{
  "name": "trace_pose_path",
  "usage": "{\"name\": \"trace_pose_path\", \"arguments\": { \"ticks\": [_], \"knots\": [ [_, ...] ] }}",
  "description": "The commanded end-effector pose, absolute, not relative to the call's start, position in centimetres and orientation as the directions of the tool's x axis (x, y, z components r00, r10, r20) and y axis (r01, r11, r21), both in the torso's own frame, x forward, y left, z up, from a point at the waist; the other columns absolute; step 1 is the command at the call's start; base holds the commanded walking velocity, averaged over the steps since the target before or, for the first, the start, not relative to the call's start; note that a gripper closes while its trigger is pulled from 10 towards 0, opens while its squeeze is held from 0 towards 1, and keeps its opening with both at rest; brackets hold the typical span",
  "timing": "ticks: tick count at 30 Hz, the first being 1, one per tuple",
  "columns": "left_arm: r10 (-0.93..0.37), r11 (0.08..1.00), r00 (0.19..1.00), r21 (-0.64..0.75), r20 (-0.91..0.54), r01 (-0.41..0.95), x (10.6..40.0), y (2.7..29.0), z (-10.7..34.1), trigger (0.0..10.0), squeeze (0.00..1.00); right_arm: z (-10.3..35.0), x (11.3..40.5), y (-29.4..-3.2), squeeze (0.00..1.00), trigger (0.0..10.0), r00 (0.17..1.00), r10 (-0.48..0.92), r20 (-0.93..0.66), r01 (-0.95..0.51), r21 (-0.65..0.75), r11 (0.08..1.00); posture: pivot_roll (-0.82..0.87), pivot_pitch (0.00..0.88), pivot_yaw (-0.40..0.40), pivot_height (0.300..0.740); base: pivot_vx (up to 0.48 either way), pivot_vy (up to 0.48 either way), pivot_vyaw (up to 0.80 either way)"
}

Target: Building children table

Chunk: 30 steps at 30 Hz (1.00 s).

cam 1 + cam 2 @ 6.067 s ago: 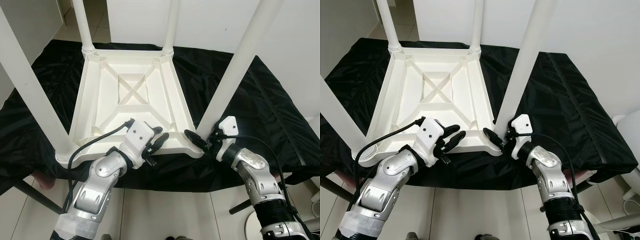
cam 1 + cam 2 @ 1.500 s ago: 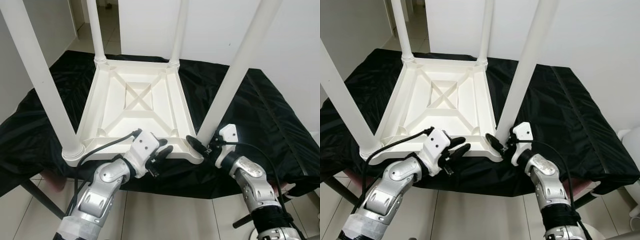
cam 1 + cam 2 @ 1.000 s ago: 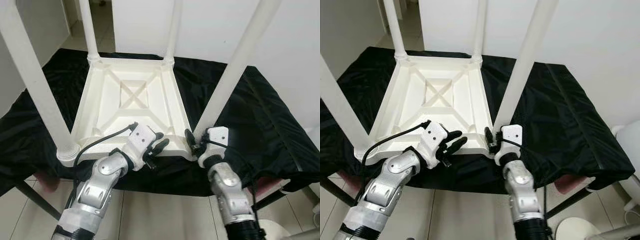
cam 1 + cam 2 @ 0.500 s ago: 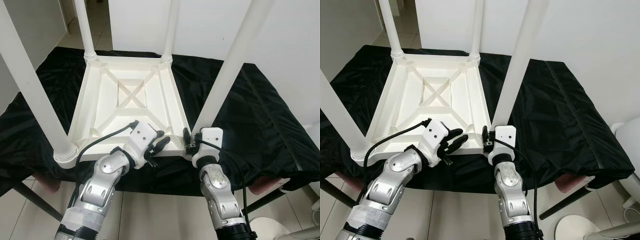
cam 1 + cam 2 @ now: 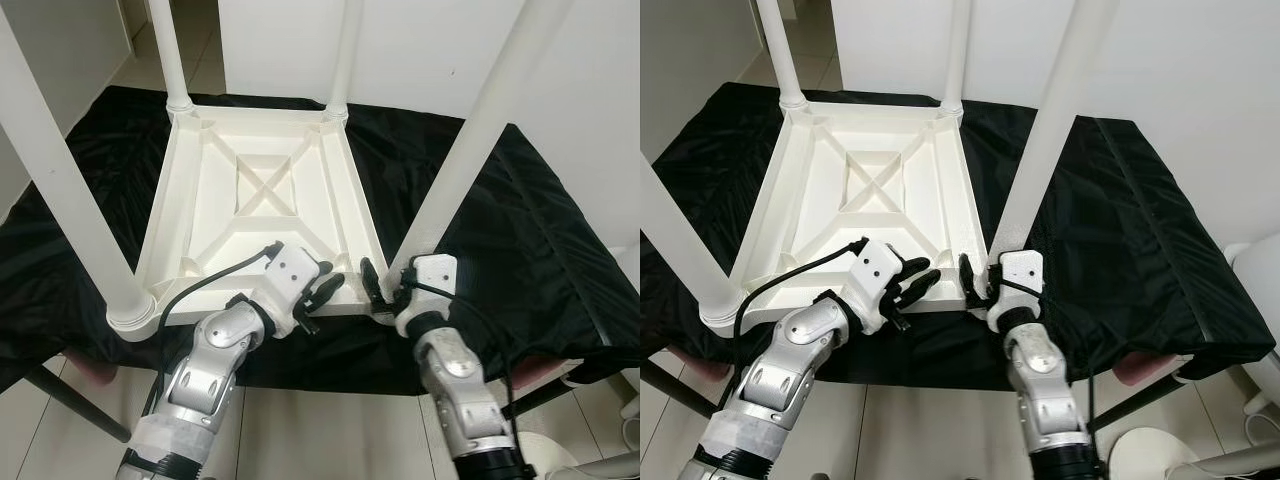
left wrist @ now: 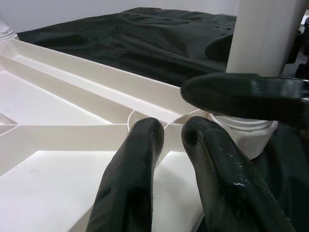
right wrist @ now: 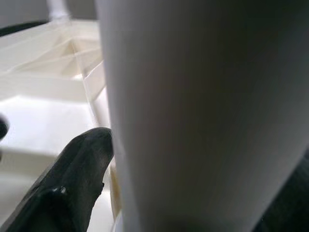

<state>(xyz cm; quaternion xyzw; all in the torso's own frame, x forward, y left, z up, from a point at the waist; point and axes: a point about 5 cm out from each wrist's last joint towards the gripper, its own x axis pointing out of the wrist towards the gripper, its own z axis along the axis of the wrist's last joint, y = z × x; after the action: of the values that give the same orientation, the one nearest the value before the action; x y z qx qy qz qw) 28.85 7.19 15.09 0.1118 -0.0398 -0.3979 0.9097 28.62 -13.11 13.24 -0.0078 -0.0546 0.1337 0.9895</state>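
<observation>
**A:** Where's the table?

**B:** White table (image 5: pixel 262 205) sits upside down on a surface draped in black cloth (image 5: pixel 520 230), underside ribs facing me. All four legs are standing in their corner sockets. The one I care about is the near-right leg (image 5: pixel 470 150), right in front of my right arm.

**A:** Right gripper state?

**B:** Right gripper (image 5: pixel 385 293) is at the base of that leg, where it meets the corner. One black finger (image 7: pixel 72 179) lies against the inner side of the leg in the wrist view. Second finger is hidden behind the leg, so I read it as straddling the leg, but I can't tell if it's actually clamped.

**A:** Left?

**B:** Left gripper (image 5: pixel 325 292) rests on the near rim of the table, just left of that same corner. Fingers (image 6: pixel 135 188) close together, tips over the rib junction, nothing between them.

**A:** Geometry for the next move?

**B:** Leg's long axis runs up and away from the right wrist, leaning a bit to the right. Right arm is nearer. My guess: any twist or push goes around or along that axis, with left bracing the rim.
</observation>
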Motion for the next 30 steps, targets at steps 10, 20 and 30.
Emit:
{"name": "trace_pose_path", "arguments": {
  "ticks": [10,20,30],
  "knots": [
    [-0.677,0.716,0.736,0.232,0.001,0.658,29.1,7.1,15.2,10.0,0.0,13.1,29.1,-14.7,0.0,10.0,0.841,0.54,0.028,-0.534,-0.114,0.838,0.04,0.077,-0.067,0.74,0.0,0.0,0.0],
    [-0.755,0.623,0.653,0.246,-0.059,0.742,27.9,6.7,14.3,10.0,0.0,12.6,29.7,-16.0,0.0,10.0,0.752,0.656,-0.068,-0.656,-0.18,0.733,0.05,0.074,-0.055,0.74,0.0,0.0,0.0],
    [-0.814,0.518,0.568,0.294,-0.12,0.803,26.7,6.6,13.8,10.0,0.0,13.1,30.7,-16.7,0.0,0.0,0.668,0.732,-0.135,-0.74,-0.229,0.632,0.06,0.076,-0.055,0.74,0.0,0.0,0.0]
  ]
}}
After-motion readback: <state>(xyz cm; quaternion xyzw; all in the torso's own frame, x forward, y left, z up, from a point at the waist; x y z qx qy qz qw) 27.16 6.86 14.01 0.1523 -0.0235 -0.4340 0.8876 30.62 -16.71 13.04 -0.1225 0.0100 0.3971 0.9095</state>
